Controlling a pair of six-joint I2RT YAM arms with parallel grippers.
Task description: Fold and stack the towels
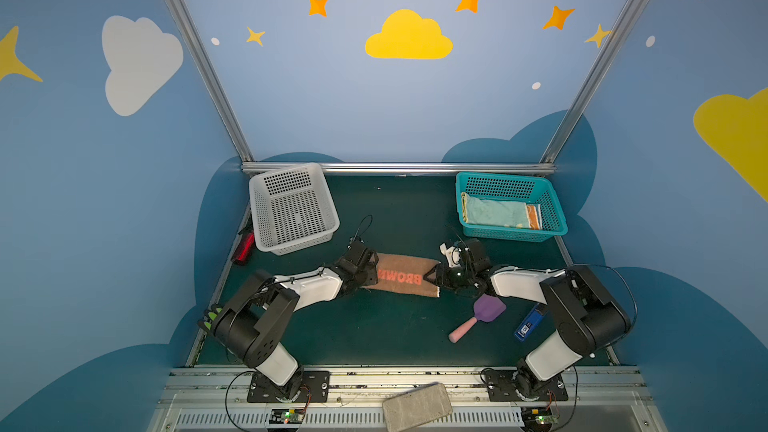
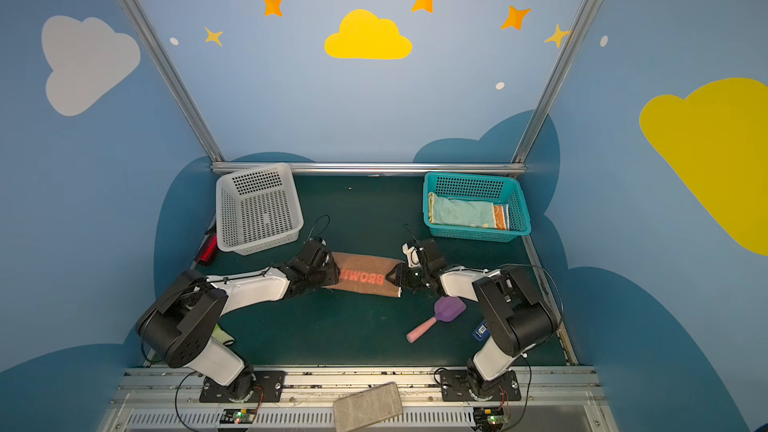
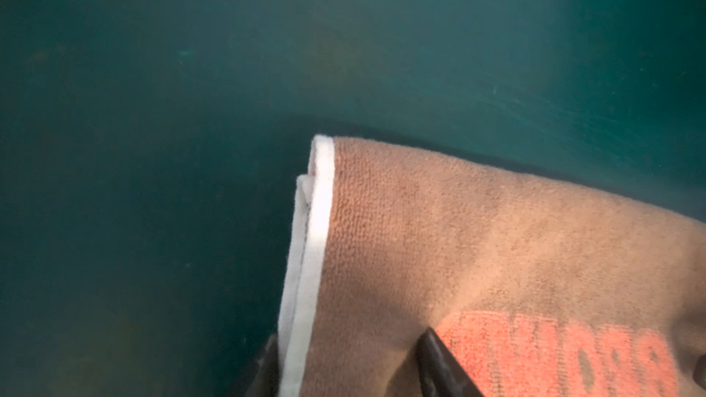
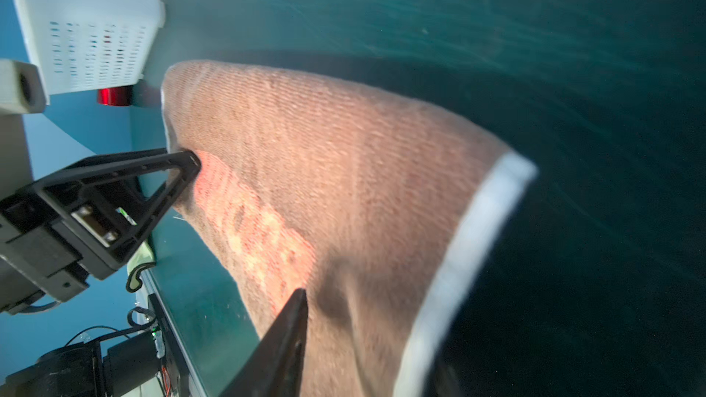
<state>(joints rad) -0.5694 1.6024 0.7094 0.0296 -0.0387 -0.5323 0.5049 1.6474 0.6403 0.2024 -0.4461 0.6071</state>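
A brown towel [image 1: 405, 278] with red lettering, folded into a long strip with white end hems, stretches between my two grippers at mid-table. My left gripper [image 1: 372, 274] is shut on its left end; in the left wrist view one finger sits under the white hem and the other on top of the towel [image 3: 477, 242]. My right gripper [image 1: 432, 278] is shut on the right end, with one finger pressing a crease into the towel [image 4: 344, 166]. The right wrist view is blurred. A folded pale blue-green towel [image 1: 492, 211] and an orange one [image 1: 534, 216] lie in the teal basket [image 1: 511, 238] at the back right.
A white basket [image 1: 259, 218] stands at the back left with a red object [image 1: 245, 249] beside it. A purple and pink spatula [image 1: 478, 320] and a blue object [image 1: 528, 324] lie by the right arm. A lime-green glove [image 1: 210, 317] lies behind the left arm.
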